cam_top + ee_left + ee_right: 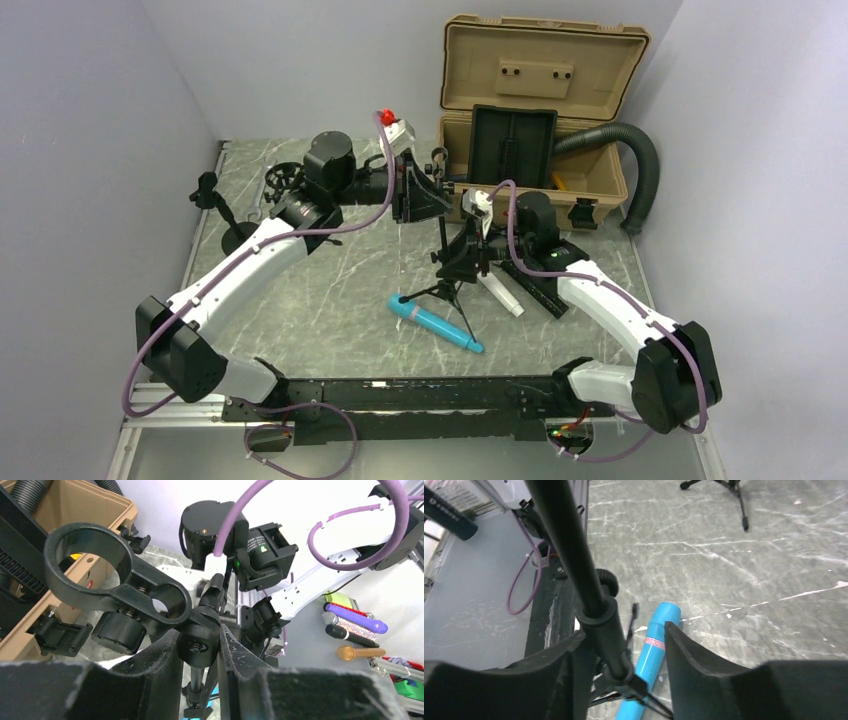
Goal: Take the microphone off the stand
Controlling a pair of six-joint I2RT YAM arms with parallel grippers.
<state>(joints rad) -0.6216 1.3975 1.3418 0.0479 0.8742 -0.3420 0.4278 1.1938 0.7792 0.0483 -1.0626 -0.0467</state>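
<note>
The blue microphone [435, 323] lies flat on the marble table, in front of the black tripod stand [443, 262]. The stand's clip ring [87, 565] is empty. My left gripper [425, 195] is at the stand's top, shut on the black joint knob [199, 645] below the clip. My right gripper [470, 255] is lower on the stand. In the right wrist view its jaws [624, 630] are open around the pole [574, 555], which rests against the left finger. The microphone [651, 655] shows on the table below them.
An open tan case [540, 100] with a black hose [640, 160] stands at the back right. A second small black stand [225, 215] is at the left. A black rail and a white bar [520, 290] lie right of the tripod. Several spare microphones [350, 630] lie off the table.
</note>
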